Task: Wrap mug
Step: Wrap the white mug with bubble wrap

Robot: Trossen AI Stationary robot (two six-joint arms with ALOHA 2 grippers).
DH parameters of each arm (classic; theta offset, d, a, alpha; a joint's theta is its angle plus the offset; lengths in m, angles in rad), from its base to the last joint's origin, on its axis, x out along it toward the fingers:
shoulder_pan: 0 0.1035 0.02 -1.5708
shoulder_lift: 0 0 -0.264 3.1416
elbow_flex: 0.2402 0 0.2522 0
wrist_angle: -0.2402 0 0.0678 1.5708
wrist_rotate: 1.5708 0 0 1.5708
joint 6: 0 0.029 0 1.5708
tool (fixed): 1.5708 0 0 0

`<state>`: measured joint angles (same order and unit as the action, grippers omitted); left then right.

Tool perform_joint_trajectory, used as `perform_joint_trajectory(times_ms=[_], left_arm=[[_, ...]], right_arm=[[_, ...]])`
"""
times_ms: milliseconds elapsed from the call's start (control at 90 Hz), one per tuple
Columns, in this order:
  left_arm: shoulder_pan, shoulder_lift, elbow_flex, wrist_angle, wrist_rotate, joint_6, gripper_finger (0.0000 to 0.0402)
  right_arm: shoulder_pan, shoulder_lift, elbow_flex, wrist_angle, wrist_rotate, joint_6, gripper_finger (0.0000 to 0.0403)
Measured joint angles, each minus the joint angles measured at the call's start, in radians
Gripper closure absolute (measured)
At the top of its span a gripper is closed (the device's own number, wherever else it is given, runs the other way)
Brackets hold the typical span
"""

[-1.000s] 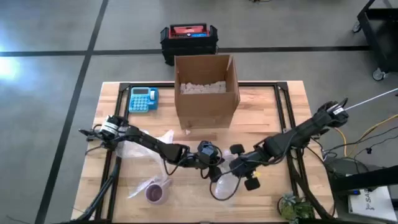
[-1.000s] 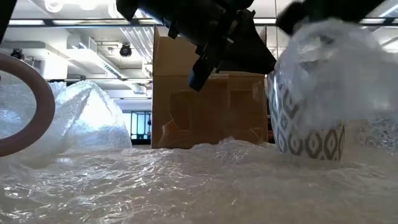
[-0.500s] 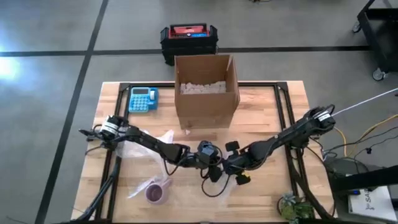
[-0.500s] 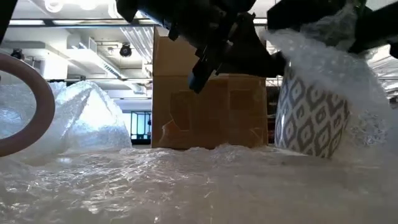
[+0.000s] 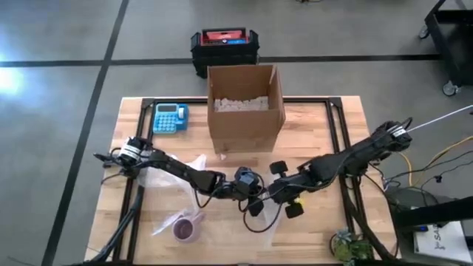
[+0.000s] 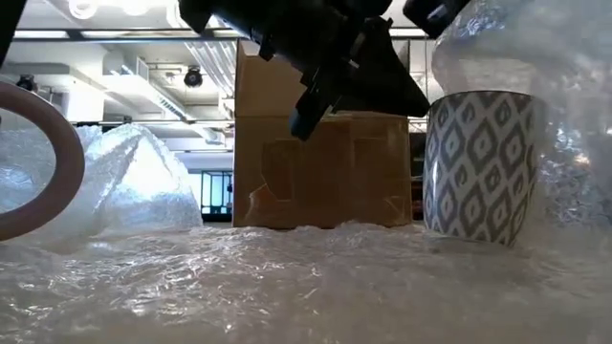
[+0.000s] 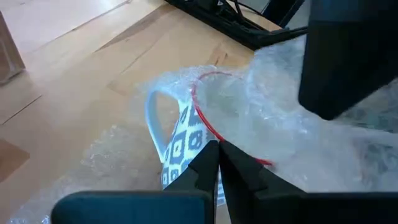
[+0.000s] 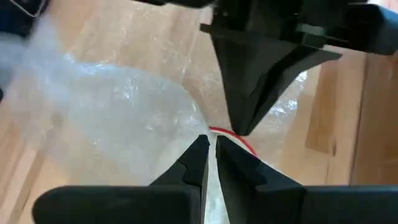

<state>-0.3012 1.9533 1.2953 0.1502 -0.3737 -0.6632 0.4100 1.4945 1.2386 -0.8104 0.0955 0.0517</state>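
While an open cardboard box (image 5: 245, 107) with white filling is seen at the back of the wooden table (image 5: 318, 133), a blue calculator (image 5: 170, 117) lies to its left and a black and red case (image 5: 224, 46) stands on the floor behind. Near the front edge a second, purple-lined mug (image 5: 184, 227) rests on a loose sheet, and crumpled wrap is piled at the left. The mug (image 6: 478, 164) is patterned in grey and white diamonds, with a red rim and a white handle; it is stood upright on bubble wrap (image 6: 287, 277), which is drawn up over its mouth. The left gripper (image 7: 217, 162) is closed at the mug's rim, pinching wrap there. The right gripper (image 8: 209, 152) is met opposite it, likewise closed on the wrap over the mug.
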Motion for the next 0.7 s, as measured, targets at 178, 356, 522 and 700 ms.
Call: perform_joint_trajectory(times_ms=[178, 356, 522, 700], left_arm=[[0.0, 0.0, 0.0, -0.001, 0.0, 0.0, 0.0402], [0.0, 0.0, 0.0, -0.002, 0.0, 0.0, 0.0402], [0.0, 0.0, 0.0, -0.002, 0.027, 0.0, 0.0402], [-0.007, -0.031, 0.0, 0.008, 0.074, 0.0, 0.0402]], right_arm=[[0.022, 0.0, -0.001, 0.025, -0.003, 0.0, 0.0384], [0.019, 0.016, -0.069, 0.034, -0.074, 0.014, 0.0384], [-0.016, 0.071, -0.173, 0.087, -0.046, 0.047, 0.0384], [-0.023, 0.11, -0.182, 0.133, 0.01, 0.032, 0.0384]])
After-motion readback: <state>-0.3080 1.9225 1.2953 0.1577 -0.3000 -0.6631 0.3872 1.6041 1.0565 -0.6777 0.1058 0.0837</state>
